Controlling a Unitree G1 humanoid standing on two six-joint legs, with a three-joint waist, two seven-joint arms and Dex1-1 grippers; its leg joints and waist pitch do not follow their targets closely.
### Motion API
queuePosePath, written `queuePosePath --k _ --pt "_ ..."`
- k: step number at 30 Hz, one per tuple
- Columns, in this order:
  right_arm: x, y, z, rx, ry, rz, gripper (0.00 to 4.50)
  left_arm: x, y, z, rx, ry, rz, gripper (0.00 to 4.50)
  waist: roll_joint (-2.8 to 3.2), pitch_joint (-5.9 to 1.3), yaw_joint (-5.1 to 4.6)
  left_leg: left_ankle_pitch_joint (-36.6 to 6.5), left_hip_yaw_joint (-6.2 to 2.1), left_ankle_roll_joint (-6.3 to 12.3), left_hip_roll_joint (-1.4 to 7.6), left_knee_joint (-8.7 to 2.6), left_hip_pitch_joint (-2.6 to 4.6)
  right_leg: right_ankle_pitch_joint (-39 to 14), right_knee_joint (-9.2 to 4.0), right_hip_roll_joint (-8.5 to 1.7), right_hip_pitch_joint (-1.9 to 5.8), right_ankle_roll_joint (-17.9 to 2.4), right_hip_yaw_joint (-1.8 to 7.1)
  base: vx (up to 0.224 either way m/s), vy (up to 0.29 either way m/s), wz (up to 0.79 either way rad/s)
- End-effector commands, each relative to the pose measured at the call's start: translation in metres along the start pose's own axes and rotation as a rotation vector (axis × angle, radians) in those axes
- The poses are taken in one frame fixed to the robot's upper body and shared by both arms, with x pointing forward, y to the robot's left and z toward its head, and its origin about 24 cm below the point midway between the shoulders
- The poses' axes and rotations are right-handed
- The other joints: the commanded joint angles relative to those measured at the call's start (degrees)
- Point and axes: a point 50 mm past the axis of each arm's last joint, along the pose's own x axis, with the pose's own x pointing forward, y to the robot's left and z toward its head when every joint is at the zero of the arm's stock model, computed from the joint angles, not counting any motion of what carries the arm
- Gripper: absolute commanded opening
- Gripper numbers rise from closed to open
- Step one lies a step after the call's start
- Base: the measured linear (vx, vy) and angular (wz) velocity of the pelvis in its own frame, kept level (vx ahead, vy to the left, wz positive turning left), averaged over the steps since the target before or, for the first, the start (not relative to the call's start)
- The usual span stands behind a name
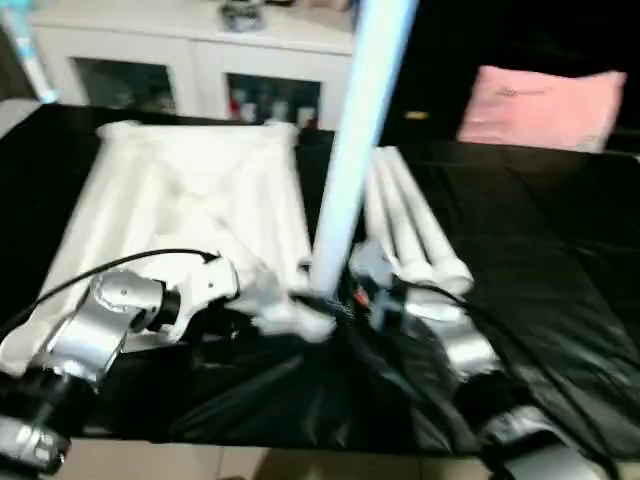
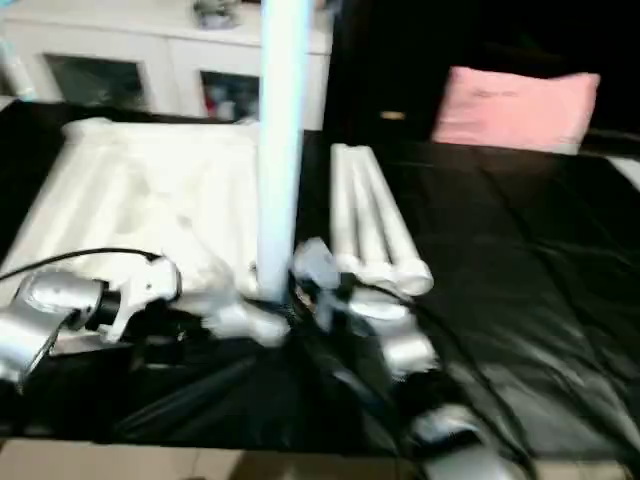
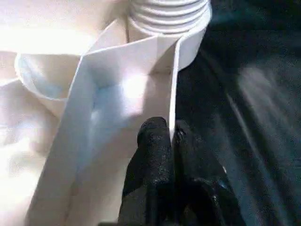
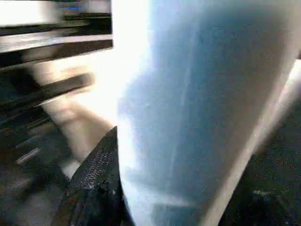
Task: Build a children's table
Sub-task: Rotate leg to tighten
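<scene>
The white tabletop [image 1: 190,190] lies underside up on the black cloth at the left. One white leg [image 1: 360,130] stands upright at its near right corner, where its threaded end [image 3: 169,14] meets the corner socket. My right gripper [image 1: 350,287] is shut on this leg low down, and one black finger [image 4: 94,183] shows beside the tube. My left gripper [image 3: 169,136] is shut on a thin wall of the tabletop rim, just left of that corner. Three more legs [image 1: 410,225] lie side by side to the right of the upright one.
Black cloth [image 1: 560,260] covers the work surface, wrinkled near its front edge. A white glass-doored cabinet [image 1: 180,60] stands behind it, and a pink cushion [image 1: 540,105] lies at the back right. Cables run along both forearms.
</scene>
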Motion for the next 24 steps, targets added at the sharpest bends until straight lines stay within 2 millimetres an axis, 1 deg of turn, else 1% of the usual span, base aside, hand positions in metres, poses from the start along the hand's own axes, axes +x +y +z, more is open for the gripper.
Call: queuePosePath --k 1,2,3,4,6,8,9,10,11,12,13,15,17,18,19,20,21,22,23,24 --pt "-0.015 -0.006 -0.043 0.089 0.219 -0.169 1.94 -0.003 -0.005 0.023 0.012 -0.09 0.031 0.0 1.03 -1.4 -0.18 -23.74 -1.71 -4.01 2.61 -5.16 -0.06 -23.24 -5.32 -4.83 0.76 -8.51 2.58 -0.032 0.005 -0.19" --pt "-0.008 -0.004 -0.044 0.109 0.234 -0.21 1.94 0.002 -0.01 0.026 0.001 -0.1 0.039 0.0 0.72 -1.52 -0.22 -23.64 -1.63 -3.76 2.58 -4.96 0.1 -22.68 -5.38 -4.85 0.67 -8.64 2.68 0.0 0.0 0.0" --pt "-0.001 0.0 -0.045 0.133 0.251 -0.25 1.94 0.008 -0.015 0.03 -0.005 -0.107 0.048 0.0 0.77 -1.5 -0.32 -23.43 -1.42 -3.44 2.51 -4.77 0.5 -21.0 -5.44 -4.67 0.25 -9.13 2.89 0.0 0.0 0.0" --pt "0.004 0.003 -0.046 0.151 0.259 -0.269 1.94 0.013 -0.018 0.032 -0.001 -0.108 0.048 0.0 0.4 -1.4 -0.46 -23.07 -1.32 -3.07 2.49 -4.64 0.41 -20.34 -5.3 -4.64 0.17 -9.3 2.98 0.0 0.0 0.0" --pt "0.007 0.004 -0.046 0.161 0.262 -0.276 1.94 0.015 -0.02 0.032 0.003 -0.106 0.046 0.0 0.43 -1.38 -0.46 -22.84 -1.27 -2.82 2.38 -4.64 0.32 -20.4 -5.43 -4.48 0.14 -8.42 2.95 0.0 0.0 0.0" --pt "0.012 0.008 -0.045 0.174 0.258 -0.283 1.94 0.019 -0.019 0.03 0.012 -0.084 0.063 0.0 0.2 -1.4 -0.51 -22.81 -1.14 -2.69 2.42 -4.59 0.43 -19.11 -5.42 -4.36 -0.06 -8.11 3.04 0.0 0.0 0.0" --pt "0.012 0.008 -0.045 0.174 0.258 -0.283 1.94 0.019 -0.019 0.03 0.012 -0.084 0.063 0.0 0.28 -1.34 -0.55 -23.14 -1.19 -2.8 2.41 -4.66 0.36 -18.54 -5.32 -4.29 -0.01 -8.13 2.99 0.0 0.0 0.0" --pt "0.015 0.009 -0.045 0.185 0.259 -0.297 1.94 0.019 -0.016 0.027 0.023 -0.043 0.109 0.0 0.39 -1.41 -0.64 -23.69 -1.18 -2.95 2.44 -4.66 0.45 -17.99 -5.25 -4.22 -0.13 -8.22 3.03 0.0 0.0 0.0" --pt "0.015 0.01 -0.045 0.183 0.258 -0.297 1.94 0.019 -0.015 0.027 0.024 -0.036 0.117 0.0 0.31 -1.43 -0.62 -23.92 -1.18 -3.03 2.44 -4.64 0.55 -17.82 -5.23 -4.18 -0.17 -8.25 3.02 0.0 0.0 0.0" --pt "0.016 0.01 -0.045 0.177 0.258 -0.298 1.94 0.018 -0.013 0.026 0.026 -0.022 0.133 0.0 0.43 -1.37 -0.54 -24.43 -1.09 -3.05 2.41 -4.58 0.69 -17.9 -5.34 -4.2 -0.31 -8.27 3.09 0.0 0.0 0.0" --pt "0.016 0.01 -0.045 0.173 0.259 -0.299 1.94 0.018 -0.013 0.027 0.023 -0.018 0.14 0.0 0.73 -1.34 -0.46 -24.67 -1.14 -3.2 2.41 -4.6 0.66 -18.15 -5.32 -4.27 -0.26 -8.2 3.11 0.0 0.0 0.0" --pt "0.016 0.009 -0.045 0.165 0.264 -0.307 1.94 0.018 -0.011 0.028 0.034 -0.002 0.146 0.0 0.7 -1.33 -0.51 -25.49 -1.18 -3.46 2.37 -4.64 0.66 -19.02 -5.47 -4.23 -0.29 -7.96 3.08 0.0 0.0 0.0" --pt "0.015 0.008 -0.045 0.184 0.263 -0.317 1.94 0.018 -0.01 0.029 0.033 0.002 0.145 0.0 1.0 -1.34 -0.53 -26.38 -1.28 -3.85 2.35 -4.64 0.75 -19.82 -5.52 -4.27 -0.39 -7.78 3.09 0.0 0.0 0.0" --pt "0.015 0.008 -0.045 0.2 0.257 -0.315 2.29 0.018 -0.01 0.028 0.033 0.004 0.144 0.0 0.89 -1.36 -0.52 -27.11 -1.29 -3.9 2.33 -4.58 0.81 -20.76 -5.68 -4.3 -0.46 -7.52 3.11 0.0 0.0 0.0" --pt "0.015 0.008 -0.045 0.21 0.253 -0.315 2.5 0.018 -0.009 0.028 0.035 0.008 0.143 0.0 0.98 -1.42 -0.51 -27.22 -1.34 -3.93 2.37 -4.61 0.82 -20.66 -5.71 -4.32 -0.47 -7.51 3.14 0.0 0.0 0.0" --pt "0.015 0.007 -0.045 0.216 0.25 -0.316 2.5 0.018 -0.009 0.028 0.036 0.01 0.142 0.0 1.06 -1.42 -0.49 -27.27 -1.39 -4.0 2.4 -4.64 0.81 -20.46 -5.66 -4.31 -0.48 -7.58 3.11 0.0 0.0 0.0" --pt "0.015 0.006 -0.044 0.215 0.247 -0.32 2.66 0.018 -0.008 0.028 0.036 0.012 0.141 0.0 1.21 -1.56 -0.52 -27.09 -1.38 -4.14 2.4 -4.61 0.93 -19.31 -5.58 -4.19 -0.49 -7.94 3.09 0.0 0.0 0.0" --pt "0.015 0.006 -0.044 0.216 0.243 -0.321 2.72 0.018 -0.008 0.028 0.037 0.014 0.141 0.0 1.24 -1.64 -0.42 -26.87 -1.33 -4.11 2.44 -4.65 0.91 -18.18 -5.51 -4.21 -0.4 -8.07 3.1 0.0 0.0 0.0" --pt "0.015 0.005 -0.043 0.217 0.238 -0.324 2.72 0.018 -0.007 0.028 0.037 0.016 0.14 0.0 1.46 -1.83 -0.37 -25.32 -1.34 -4.21 2.45 -4.62 0.78 -14.96 -5.11 -4.1 -0.17 -8.8 3.06 0.0 0.0 0.0" --pt "0.014 0.005 -0.043 0.211 0.234 -0.33 2.92 0.019 -0.007 0.027 0.036 0.018 0.14 0.0 1.3 -1.85 -0.3 -24.35 -1.09 -4.0 2.45 -4.54 0.82 -12.64 -4.99 -3.98 -0.17 -9.38 3.06 0.0 0.0 0.0"
